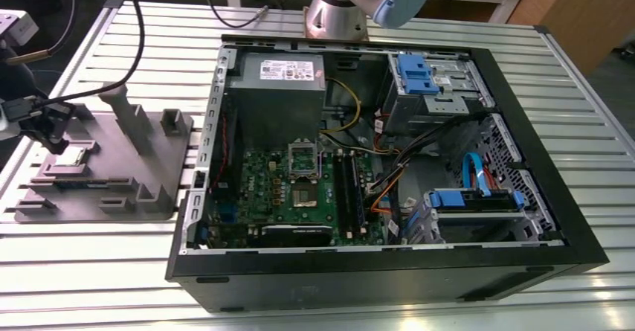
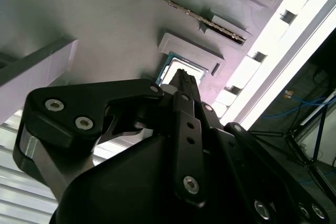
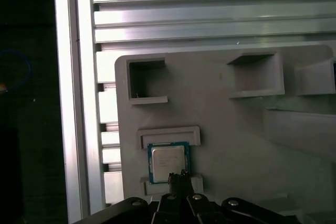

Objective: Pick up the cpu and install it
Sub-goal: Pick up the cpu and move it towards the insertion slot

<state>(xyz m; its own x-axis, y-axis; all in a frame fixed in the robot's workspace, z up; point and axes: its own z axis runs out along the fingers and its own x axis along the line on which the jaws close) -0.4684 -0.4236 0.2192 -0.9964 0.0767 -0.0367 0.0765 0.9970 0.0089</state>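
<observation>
The cpu [image 3: 168, 160], a small square chip with a pale metal top and a teal rim, lies flat in a shallow pocket of the grey tray [image 3: 236, 145]. In the exterior view it shows as a small pale square, the cpu [image 1: 79, 152], near the tray's [image 1: 109, 186] left end. My gripper [image 3: 178, 177] hovers right over the chip's edge, its black fingers pressed together and holding nothing. The second wrist view shows the gripper [image 2: 184, 77] tips just above the cpu [image 2: 169, 73]. The green board's socket [image 1: 303, 160] sits inside the open computer case.
The open black computer case [image 1: 387, 271] fills the exterior view's middle and right, with a grey power supply box [image 1: 278, 71], drive bays [image 1: 432, 78] and loose cables. The tray carries tall upright posts [image 1: 124, 111]. The slatted metal table [image 1: 79, 271] drops off beyond the tray.
</observation>
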